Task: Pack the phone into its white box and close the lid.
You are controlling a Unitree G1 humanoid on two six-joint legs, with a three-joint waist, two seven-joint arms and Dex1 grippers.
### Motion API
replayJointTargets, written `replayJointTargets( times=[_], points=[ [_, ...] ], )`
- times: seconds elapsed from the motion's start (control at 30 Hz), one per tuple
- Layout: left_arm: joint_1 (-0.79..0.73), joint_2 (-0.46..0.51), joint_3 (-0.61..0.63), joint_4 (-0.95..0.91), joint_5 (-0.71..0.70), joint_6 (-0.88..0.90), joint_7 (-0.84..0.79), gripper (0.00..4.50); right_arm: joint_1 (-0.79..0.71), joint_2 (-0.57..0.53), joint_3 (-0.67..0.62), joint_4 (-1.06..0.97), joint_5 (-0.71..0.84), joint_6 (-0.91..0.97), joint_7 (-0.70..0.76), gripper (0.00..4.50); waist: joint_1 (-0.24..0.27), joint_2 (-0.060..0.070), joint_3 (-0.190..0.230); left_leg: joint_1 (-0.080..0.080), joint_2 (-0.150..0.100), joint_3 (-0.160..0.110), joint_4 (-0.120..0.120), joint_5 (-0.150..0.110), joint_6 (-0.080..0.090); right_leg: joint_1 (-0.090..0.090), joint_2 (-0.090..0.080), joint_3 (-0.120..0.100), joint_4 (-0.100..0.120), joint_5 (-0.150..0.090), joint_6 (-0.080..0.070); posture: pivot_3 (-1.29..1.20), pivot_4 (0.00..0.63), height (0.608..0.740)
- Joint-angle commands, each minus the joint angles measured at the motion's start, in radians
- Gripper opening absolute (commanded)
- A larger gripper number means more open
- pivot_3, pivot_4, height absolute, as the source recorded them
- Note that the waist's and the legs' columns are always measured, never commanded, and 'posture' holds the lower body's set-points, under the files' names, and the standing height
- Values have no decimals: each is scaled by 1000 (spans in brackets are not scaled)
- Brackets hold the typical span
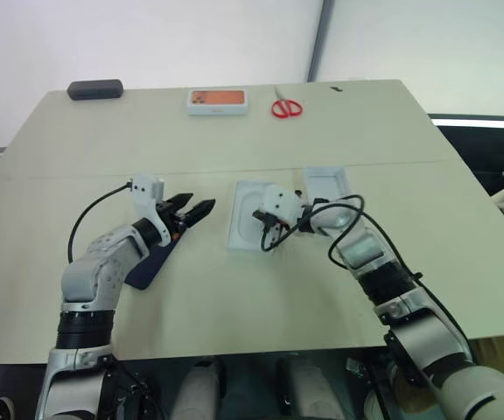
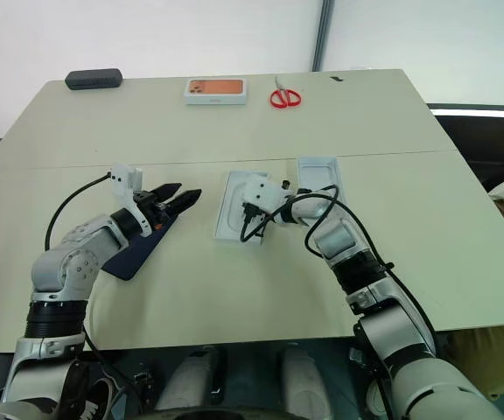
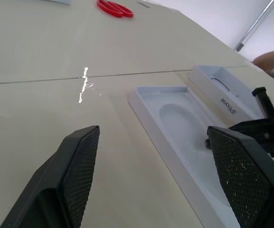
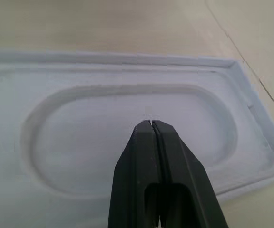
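Note:
The dark navy phone lies flat on the table at the left, partly under my left arm. My left gripper hovers just past it, open and holding nothing, pointing toward the centre. At the centre lies a shallow white tray with an oval recess in its floor. I cannot tell whether this is the white box with an insert in it. My right gripper is shut and empty, its tip over that recess. Beside the tray on the right the lid lies open side up, with "iPhone" printed on its wall.
At the table's far edge sit an orange-printed box, red scissors and a black case. A seam crosses the tabletop behind the tray. Bare table lies in front of the tray and to the right.

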Motion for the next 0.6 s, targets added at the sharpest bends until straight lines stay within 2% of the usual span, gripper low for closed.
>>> replayJointTargets(
  times=[0.03,0.13,0.23,0.3,0.4,0.6],
  points=[
    [1,27,16,-34,3,-12,-14,3835,9,1,-75,-126,135,103,57,882,0,0,0,0,0,0,0,0,0,0,0,0,0,0,0,0,150,740],
    [-5,47,19,-25,3,-13,-30,3835,59,-34,-54,-230,189,164,124,2439,1,0,0,0,0,0,0,0,0,0,0,0,0,0,0,0,150,740],
    [-7,75,20,-22,1,-24,-64,3835,110,-96,28,-333,201,227,207,3972,2,0,0,0,0,0,0,0,0,0,0,0,0,0,0,0,150,740],
    [-3,94,23,-28,-4,-32,-92,3835,122,-105,57,-362,203,260,210,3972,1,0,0,0,0,0,0,0,0,0,-1,0,0,0,0,0,150,740],
    [7,143,14,-10,31,-64,-137,3835,129,-117,136,-325,102,178,167,3972,-2,0,0,0,0,1,0,0,0,0,0,0,0,0,0,0,150,740],
    [16,162,24,18,51,-92,-155,3835,88,-52,131,-249,72,141,78,3972,1,0,0,0,0,0,-1,0,0,-2,0,0,0,0,0,0,150,740]
  ],
)
